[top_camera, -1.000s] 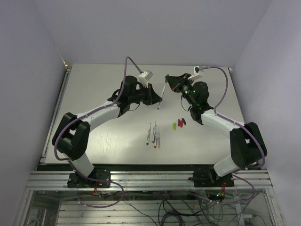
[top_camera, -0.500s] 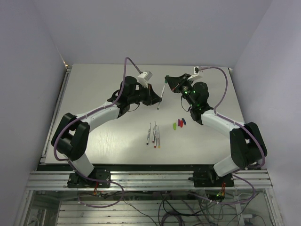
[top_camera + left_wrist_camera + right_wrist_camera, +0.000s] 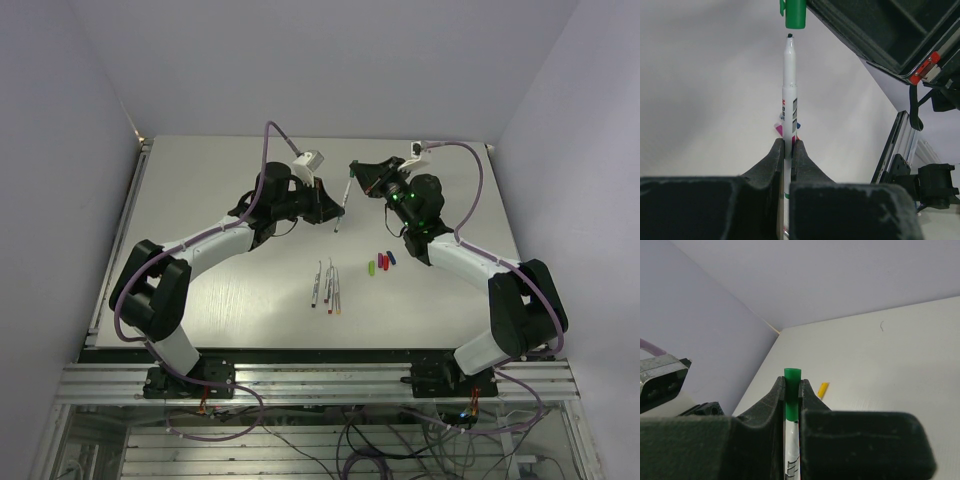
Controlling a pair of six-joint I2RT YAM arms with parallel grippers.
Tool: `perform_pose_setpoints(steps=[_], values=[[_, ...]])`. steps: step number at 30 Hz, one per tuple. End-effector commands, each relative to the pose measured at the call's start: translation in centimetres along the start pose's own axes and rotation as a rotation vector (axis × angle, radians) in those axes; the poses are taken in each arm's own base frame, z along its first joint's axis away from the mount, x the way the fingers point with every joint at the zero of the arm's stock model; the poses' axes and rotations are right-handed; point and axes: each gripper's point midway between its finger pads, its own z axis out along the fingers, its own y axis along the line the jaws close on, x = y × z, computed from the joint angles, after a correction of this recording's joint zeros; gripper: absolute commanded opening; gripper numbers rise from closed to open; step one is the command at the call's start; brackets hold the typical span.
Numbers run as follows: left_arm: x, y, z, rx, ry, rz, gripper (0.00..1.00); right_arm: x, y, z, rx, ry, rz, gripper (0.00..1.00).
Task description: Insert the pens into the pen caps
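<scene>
The pen (image 3: 789,95) stands straight up the middle of the left wrist view, its dark tip just short of the green cap (image 3: 795,14) at the top edge, which sits a touch right of it. The left jaws clamp narrow on the pen's lower barrel; the right jaws pinch the cap. From above, they meet over the upper middle of the surface (image 3: 200,180), other pens (image 3: 326,288) and loose caps (image 3: 382,262) lying lower. Closing that gap, I'd say, means travel along the pen's long axis.

table (image 3: 200,190): lying white and flat under the top camera
walls (image 3: 330,60): standing pale lilac along its far and side edges
metal frame (image 3: 330,383): running along its near edge
wires (image 3: 370,440): hanging tangled below
</scene>
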Motion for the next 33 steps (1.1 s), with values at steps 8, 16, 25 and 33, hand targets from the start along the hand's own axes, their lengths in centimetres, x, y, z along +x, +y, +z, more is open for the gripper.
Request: perform_pose_setpoints(steps=[8, 16, 25, 33], values=[[-2.7, -0.3, -0.3, 0.015, -0.081, 0.026, 0.07, 1.0, -0.1, 0.1, -0.008, 0.026, -0.014, 0.00], [-2.9, -0.3, 0.0, 0.025, -0.085, 0.023, 0.07, 1.9, -0.1, 0.1, -0.013, 0.050, -0.006, 0.00], [-2.3, -0.1, 0.0, 0.023, -0.065, 0.027, 0.07, 0.9, 0.1, 0.7, -0.018, 0.016, -0.032, 0.00], [-1.9, 0.1, -0.3, 0.010, -0.050, 0.032, 0.07, -1.7, 1.5, 1.5, -0.039, -0.050, -0.089, 0.00]])
